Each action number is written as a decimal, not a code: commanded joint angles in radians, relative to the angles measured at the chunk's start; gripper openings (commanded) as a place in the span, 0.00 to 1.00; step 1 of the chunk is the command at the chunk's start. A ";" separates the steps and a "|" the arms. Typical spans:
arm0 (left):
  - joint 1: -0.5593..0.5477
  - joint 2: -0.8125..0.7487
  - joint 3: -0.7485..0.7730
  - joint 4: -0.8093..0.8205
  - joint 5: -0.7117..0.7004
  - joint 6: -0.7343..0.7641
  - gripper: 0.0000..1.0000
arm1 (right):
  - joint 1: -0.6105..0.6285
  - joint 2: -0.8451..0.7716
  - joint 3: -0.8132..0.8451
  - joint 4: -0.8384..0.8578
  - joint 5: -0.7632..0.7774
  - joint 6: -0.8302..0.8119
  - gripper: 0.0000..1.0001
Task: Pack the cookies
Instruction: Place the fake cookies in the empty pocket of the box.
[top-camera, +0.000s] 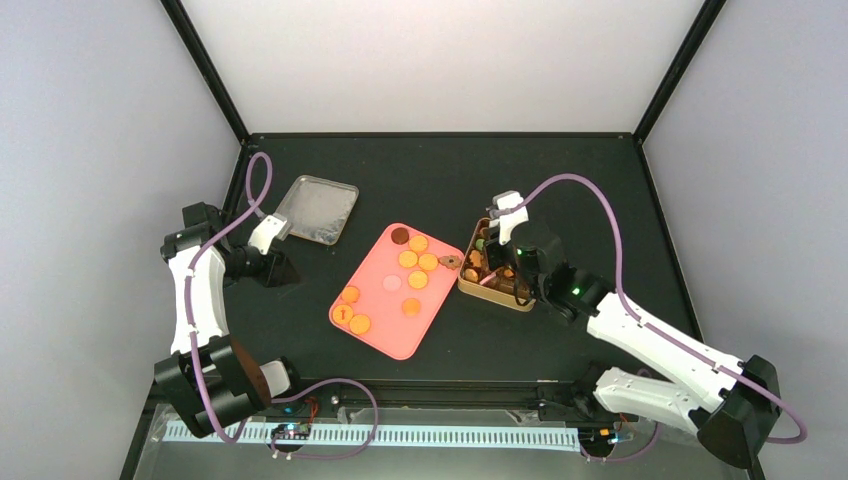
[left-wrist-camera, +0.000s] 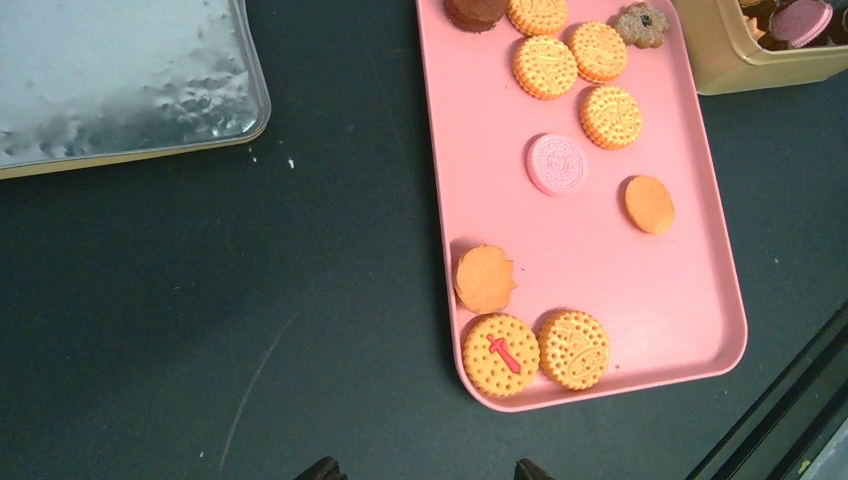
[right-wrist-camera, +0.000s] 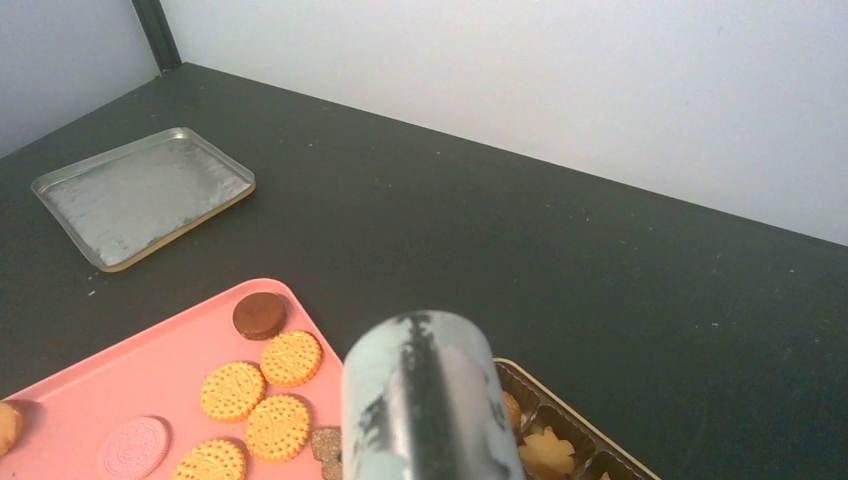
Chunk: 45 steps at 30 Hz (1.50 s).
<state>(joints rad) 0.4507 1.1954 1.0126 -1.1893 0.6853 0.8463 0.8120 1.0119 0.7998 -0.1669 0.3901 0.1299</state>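
Note:
Several cookies (top-camera: 418, 262) lie on a pink tray (top-camera: 385, 310): mostly orange-yellow rounds (left-wrist-camera: 545, 67), one pink (left-wrist-camera: 557, 164), one dark brown (right-wrist-camera: 260, 315). A gold tin (top-camera: 495, 298) right of the tray holds more, among them a leaf-shaped one (right-wrist-camera: 545, 452). My right gripper (top-camera: 492, 243) hangs over the tin's left end. In its wrist view the gripper (right-wrist-camera: 430, 400) is a blurred pale mass with a thin dark seam, and I see no cookie in it. My left gripper (left-wrist-camera: 425, 470) is open and empty over bare table, left of the tray (left-wrist-camera: 600, 280).
The tin's silver lid (top-camera: 315, 208) lies upside down at the back left, beyond my left gripper (top-camera: 275, 232). Dark table surrounds the tray. Black frame posts and pale walls enclose the table. The tin's wall (left-wrist-camera: 740, 70) touches the tray's far corner.

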 joint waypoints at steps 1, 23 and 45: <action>0.010 0.001 0.041 -0.027 0.032 0.027 0.46 | -0.006 -0.030 -0.010 0.004 0.035 -0.001 0.20; 0.009 -0.003 0.019 -0.020 0.028 0.032 0.46 | -0.006 -0.077 0.002 -0.022 -0.009 0.015 0.19; 0.010 -0.001 0.014 -0.017 0.020 0.033 0.46 | -0.006 -0.047 -0.009 0.039 0.007 0.012 0.18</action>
<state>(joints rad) 0.4515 1.1954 1.0130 -1.1896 0.6849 0.8574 0.8120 0.9951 0.7567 -0.1780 0.3832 0.1585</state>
